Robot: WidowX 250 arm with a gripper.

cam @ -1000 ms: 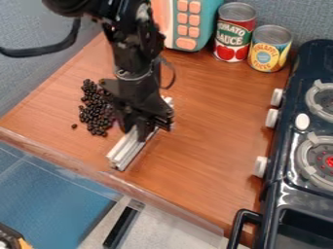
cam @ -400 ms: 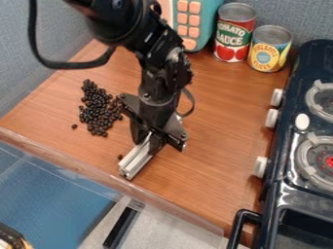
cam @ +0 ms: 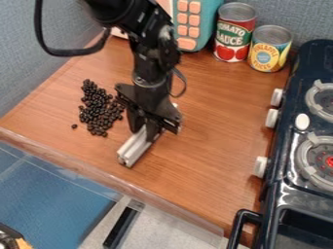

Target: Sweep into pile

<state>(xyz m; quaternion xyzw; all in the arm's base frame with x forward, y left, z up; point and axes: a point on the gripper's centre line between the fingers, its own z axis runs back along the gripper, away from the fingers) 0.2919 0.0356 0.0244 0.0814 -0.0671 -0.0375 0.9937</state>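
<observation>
Claw (cam: 151,130) hangs downward beneath the arm (cam: 155,61), clenched on a pale bar (cam: 133,148) near dark beans (cam: 98,111).

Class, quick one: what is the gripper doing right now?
Gripper: closed on the pale bar, holding it at the counter, to one side of the dark beans.

Wall (cam: 16,53): Grey and textured, it rises behind the counter (cam: 214,121) and along its left.
Counter: Brown wood grain runs to a clear-edged front.
Stove (cam: 296,73): Dark and glossy, it lines the right side, catching pale highlights.
Floor (cam: 159,228): Speckled light grey, beside blue.
</observation>
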